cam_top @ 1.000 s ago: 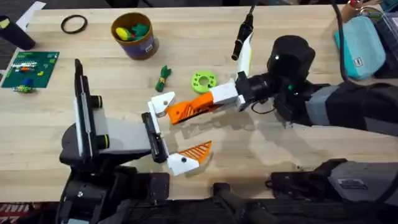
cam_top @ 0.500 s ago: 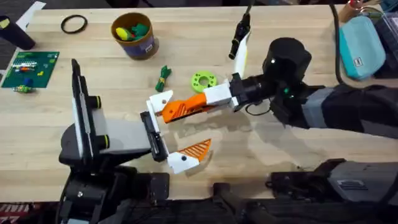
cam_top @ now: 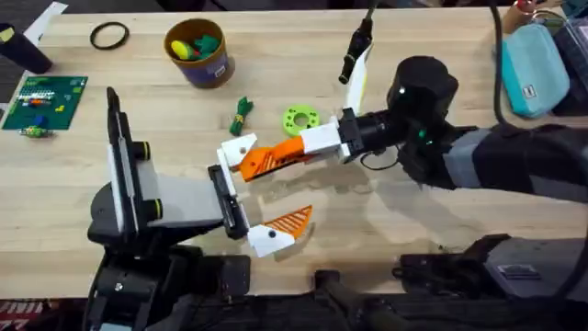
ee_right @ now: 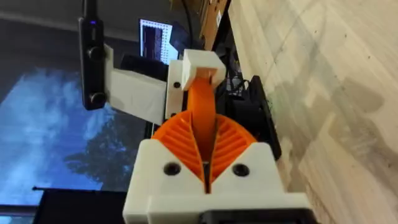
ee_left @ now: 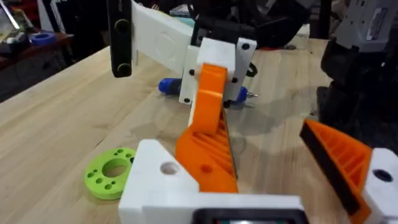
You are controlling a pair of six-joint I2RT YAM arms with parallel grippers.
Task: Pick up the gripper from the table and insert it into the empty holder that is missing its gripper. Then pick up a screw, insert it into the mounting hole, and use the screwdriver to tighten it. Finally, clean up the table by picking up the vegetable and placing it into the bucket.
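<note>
Right gripper, clamped on the orange gripper, has barely shifted against the holder; left gripper gapes above the wooden surface.

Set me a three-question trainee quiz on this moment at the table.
1. True or false: the dark-green toy vegetable already lies in the bucket.
2. Multiple choice: what is the right tool shut on? A) the blue screwdriver B) the orange finger tip C) the black ring
3. Short answer: in the overhead view, what lies just to the right of the vegetable?
Key: 1 false; 2 B; 3 the lime-green disc.
</note>
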